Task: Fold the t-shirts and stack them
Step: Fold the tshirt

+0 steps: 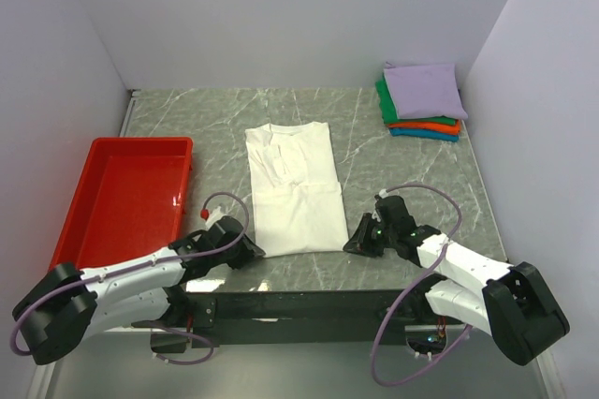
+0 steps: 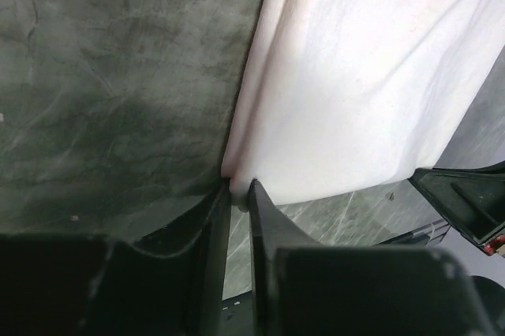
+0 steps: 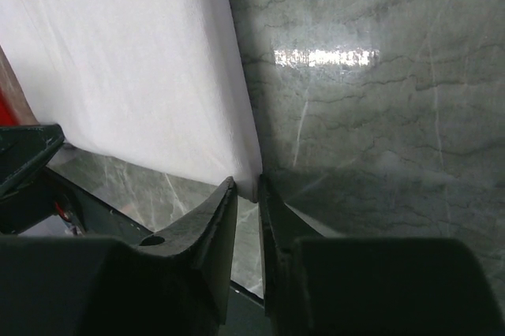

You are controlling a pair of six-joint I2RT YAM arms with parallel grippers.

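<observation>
The white t-shirt (image 1: 292, 188) lies folded into a long strip mid-worktop (image 1: 412, 184). The left gripper (image 2: 241, 188) sits at its near left corner and the right gripper (image 3: 247, 186) at its near right. Both pairs of jaws are nearly together with cloth at their tips; I cannot tell if they pinch it. Folded colored shirts (image 1: 421, 104) are stacked far right.
</observation>
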